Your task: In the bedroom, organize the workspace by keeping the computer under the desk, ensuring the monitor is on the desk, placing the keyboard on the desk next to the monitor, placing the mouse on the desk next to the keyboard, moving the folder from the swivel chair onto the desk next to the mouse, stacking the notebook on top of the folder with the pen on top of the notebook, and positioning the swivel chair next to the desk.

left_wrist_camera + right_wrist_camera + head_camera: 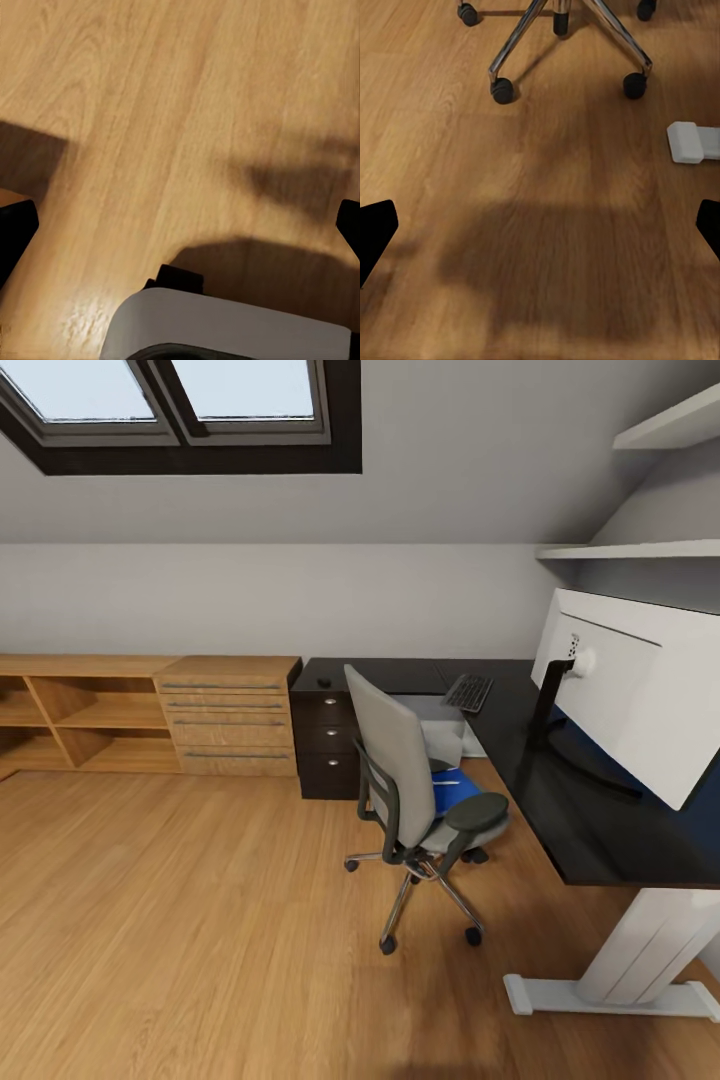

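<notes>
1. Head view: blue folder (456, 792) lies on the swivel chair (420, 790) seat, at frame centre, beside the black desk (560, 800).
2. Monitor (640, 695) and keyboard (468, 692) stand on the desk.
3. Left gripper (180, 225) and right gripper (540, 225) both have fingers wide apart above the wooden floor (540, 225).

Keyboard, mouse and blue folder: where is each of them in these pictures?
keyboard (468, 692): head view, middle of its keys.
mouse (324, 682): head view, its top.
folder (452, 792): head view, blue cover on the swivel chair (398, 770) seat.
</notes>
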Tool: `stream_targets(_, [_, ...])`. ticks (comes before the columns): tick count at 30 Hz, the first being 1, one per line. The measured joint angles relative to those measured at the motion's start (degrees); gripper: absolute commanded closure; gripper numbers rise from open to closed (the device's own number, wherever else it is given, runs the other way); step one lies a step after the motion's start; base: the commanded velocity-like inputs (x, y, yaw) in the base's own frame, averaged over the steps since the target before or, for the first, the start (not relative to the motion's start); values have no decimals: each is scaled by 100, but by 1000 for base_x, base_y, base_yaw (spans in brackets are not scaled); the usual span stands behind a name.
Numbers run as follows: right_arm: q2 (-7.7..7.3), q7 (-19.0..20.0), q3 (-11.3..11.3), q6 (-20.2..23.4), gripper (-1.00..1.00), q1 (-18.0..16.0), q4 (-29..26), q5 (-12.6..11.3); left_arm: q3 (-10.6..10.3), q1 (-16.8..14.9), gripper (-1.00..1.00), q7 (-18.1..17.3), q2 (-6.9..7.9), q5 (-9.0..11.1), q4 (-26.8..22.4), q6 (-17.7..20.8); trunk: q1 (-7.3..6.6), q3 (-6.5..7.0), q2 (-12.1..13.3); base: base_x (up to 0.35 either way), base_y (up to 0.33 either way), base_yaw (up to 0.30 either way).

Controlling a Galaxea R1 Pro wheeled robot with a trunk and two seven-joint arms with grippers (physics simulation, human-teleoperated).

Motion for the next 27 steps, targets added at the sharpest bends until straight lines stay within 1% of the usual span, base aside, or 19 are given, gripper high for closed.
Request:
stream_targets(8, [-64, 5, 3, -2, -100, 0, 4, 4, -2, 0, -100, 4, 12, -1, 21, 1, 0, 0, 0, 0, 0, 0])
stream_targets(25, [-78, 6, 3, -9, -100, 0, -3, 6, -2, 0, -100, 5, 14, 0, 24, 1, 0, 0, 0, 0, 0, 0])
stream_targets(27, [-78, 6, 3, -9, -100, 0, -2, 6, -3, 0, -100, 5, 14, -1, 25, 1, 0, 0, 0, 0, 0, -93])
